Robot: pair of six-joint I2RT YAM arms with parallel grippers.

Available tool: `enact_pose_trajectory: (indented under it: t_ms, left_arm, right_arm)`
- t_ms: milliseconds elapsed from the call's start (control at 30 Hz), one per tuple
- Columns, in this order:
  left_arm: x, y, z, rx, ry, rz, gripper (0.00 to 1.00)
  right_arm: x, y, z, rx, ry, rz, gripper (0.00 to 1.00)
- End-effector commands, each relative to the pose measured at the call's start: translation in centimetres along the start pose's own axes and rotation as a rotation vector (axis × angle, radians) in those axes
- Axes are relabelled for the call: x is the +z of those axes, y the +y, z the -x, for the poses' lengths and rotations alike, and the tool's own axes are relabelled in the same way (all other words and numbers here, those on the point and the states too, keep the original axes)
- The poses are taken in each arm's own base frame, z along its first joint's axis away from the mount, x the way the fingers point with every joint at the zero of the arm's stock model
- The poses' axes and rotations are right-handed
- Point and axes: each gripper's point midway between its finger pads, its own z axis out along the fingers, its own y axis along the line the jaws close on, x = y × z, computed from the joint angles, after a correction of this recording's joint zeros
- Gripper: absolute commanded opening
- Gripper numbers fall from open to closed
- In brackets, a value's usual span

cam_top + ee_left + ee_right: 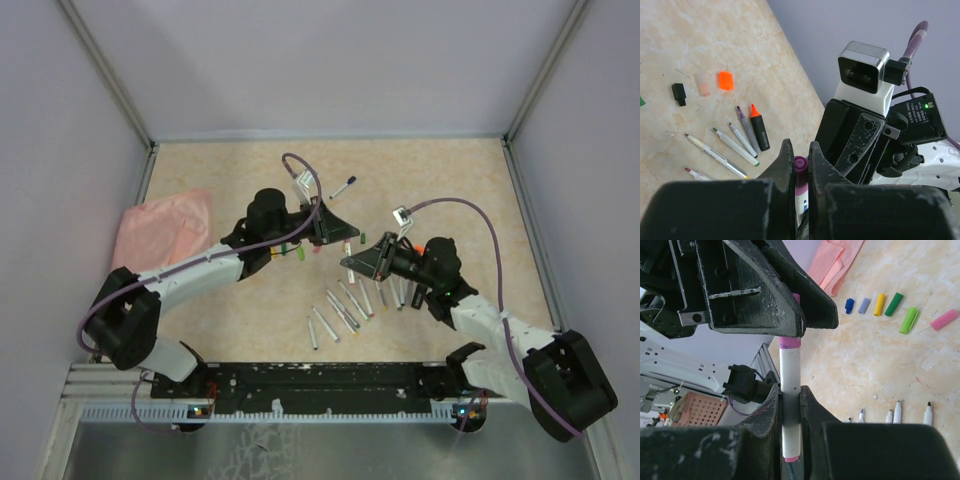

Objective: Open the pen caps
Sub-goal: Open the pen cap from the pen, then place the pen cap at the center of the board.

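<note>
Both grippers hold one white pen (789, 371) above the table. My left gripper (799, 150) is shut on its purple cap (800, 164), which still sits against the barrel end. My right gripper (789, 390) is shut on the white barrel, whose pink tail sticks out below the jaws. In the top view the left gripper (330, 232) and right gripper (362, 262) meet over the table's middle. Loose caps lie on the table: blue (849, 305), yellow (880, 304), green (896, 304), pink (944, 320), orange (726, 80), black (679, 93).
Several uncapped pens (345, 305) lie in a row in front of the grippers, with a dark highlighter (759, 131) among them. One pen (343, 187) lies alone at the back. A pink cloth (165, 228) lies at the left.
</note>
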Motion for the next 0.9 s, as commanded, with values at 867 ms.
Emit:
enact_pose_trajectory:
  t_ms: [867]
  left_arm:
    - [-1.9, -1.2, 27.3, 0.253, -0.684, 0.108, 0.0]
  right_arm:
    - [-0.7, 0.7, -0.8, 0.0, 0.029, 0.033, 0.0]
